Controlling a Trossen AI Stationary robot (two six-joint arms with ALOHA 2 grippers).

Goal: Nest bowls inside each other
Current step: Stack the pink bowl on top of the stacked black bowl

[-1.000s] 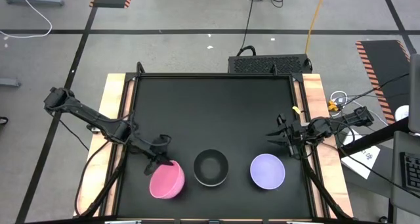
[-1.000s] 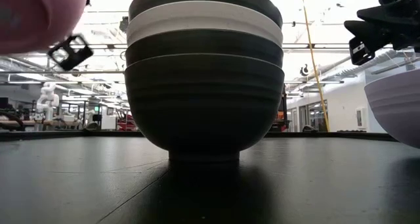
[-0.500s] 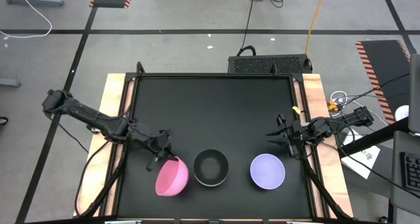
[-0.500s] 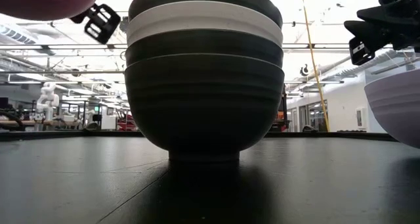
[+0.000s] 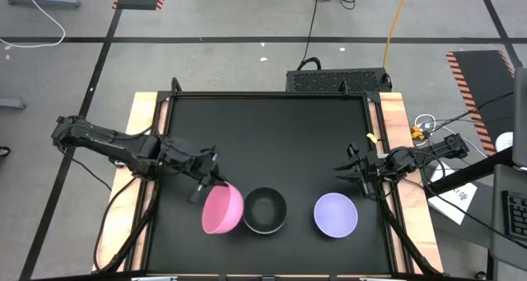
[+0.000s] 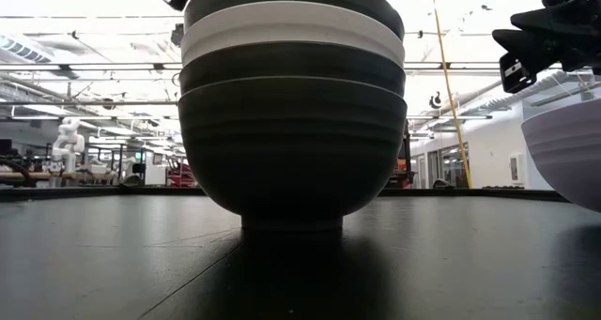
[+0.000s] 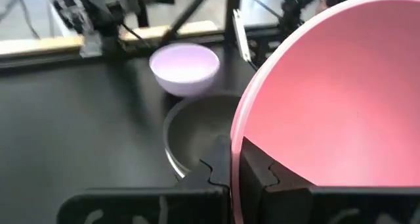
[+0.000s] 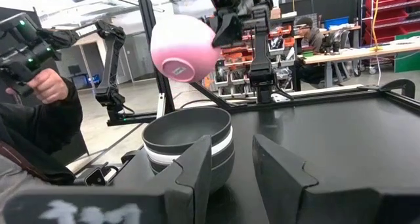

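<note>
A pink bowl (image 5: 222, 208) hangs in the air, tilted, just left of a stack of nested bowls (image 5: 264, 210), black with one white band (image 6: 291, 34). The stack rests on its base on the black table. A lavender bowl (image 5: 336, 214) sits upright to the stack's right. My left gripper (image 5: 207, 184) is shut on the pink bowl. My right gripper (image 5: 350, 170) waits open near the table's right edge, above the lavender bowl. From the right wrist, the pink bowl (image 8: 184, 50) shows above the stack (image 8: 190, 142). My left gripper pinches the pink bowl's rim (image 7: 235, 159) on the side nearest the arm, one finger (image 7: 257, 175) inside the bowl and one finger (image 7: 213, 175) outside. It comes from the table's left, slanting down. The bowl is lifted clear and tilted, its base (image 8: 174, 69) turned toward the right arm.
The black mat is framed by wooden table edges (image 5: 144, 133). Free mat lies toward the far edge. Beyond the table, a person's hand (image 8: 46, 86) holds a controller. A black box (image 5: 338, 81) stands behind the far edge.
My left gripper has moved toward the table's right and upward, toward the stack, keeping its hold on the pink bowl. The bowl has risen out of the low view's top edge and now hangs beside the stack's left rim. The right arm kept still.
</note>
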